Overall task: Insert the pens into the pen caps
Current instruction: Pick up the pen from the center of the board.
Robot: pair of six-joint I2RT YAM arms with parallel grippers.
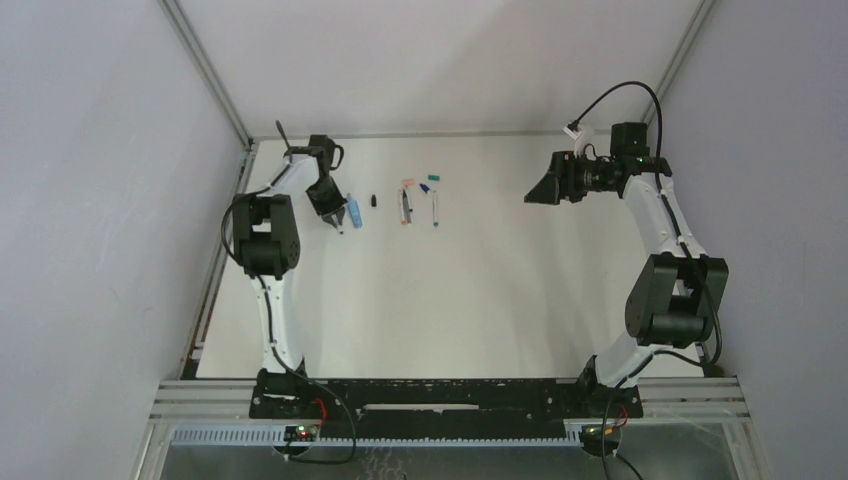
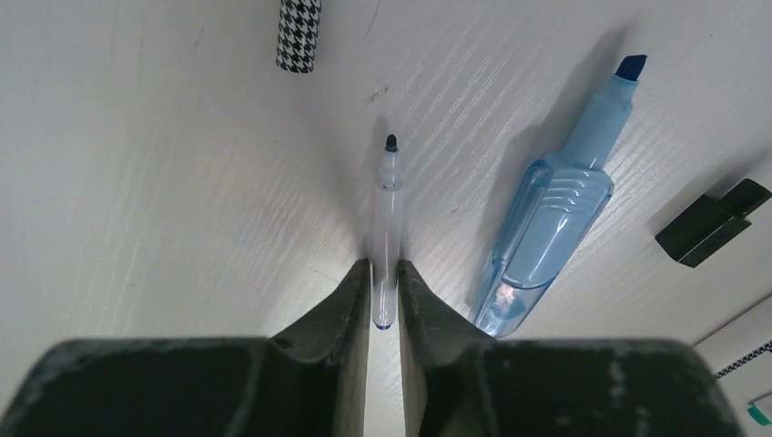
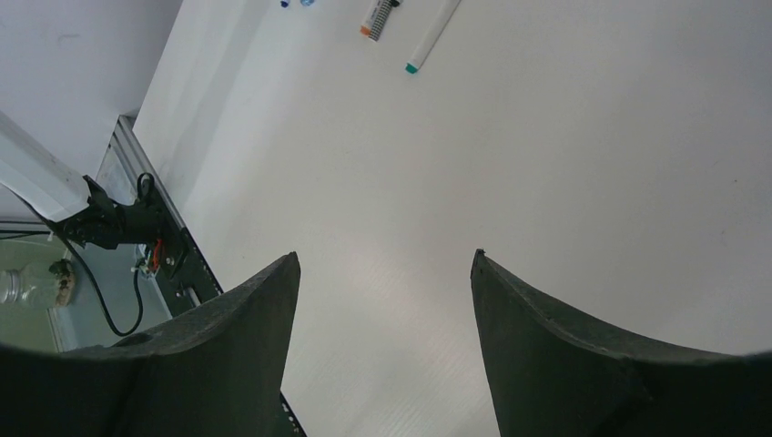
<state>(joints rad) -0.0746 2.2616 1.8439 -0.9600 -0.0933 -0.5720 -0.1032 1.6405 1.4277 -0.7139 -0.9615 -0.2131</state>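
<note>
Thin clear pen (image 2: pixel 388 209) is pinched by the left claw (image 2: pixel 384 266) on the surface (image 2: pixel 137 182); right claw (image 3: pixel 385 255) is held wide open, empty.

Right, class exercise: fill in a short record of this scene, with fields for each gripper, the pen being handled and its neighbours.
left gripper: fingers flank the rear end of the thin pen; firm contact not certain
thin pen: uncapped, dark tip, lying flat on the table
light-blue pen: uncapped, lying beside the thin pen, not touching it
black cap: loose, beyond the light-blue pen
right gripper: open, holding nothing
</note>
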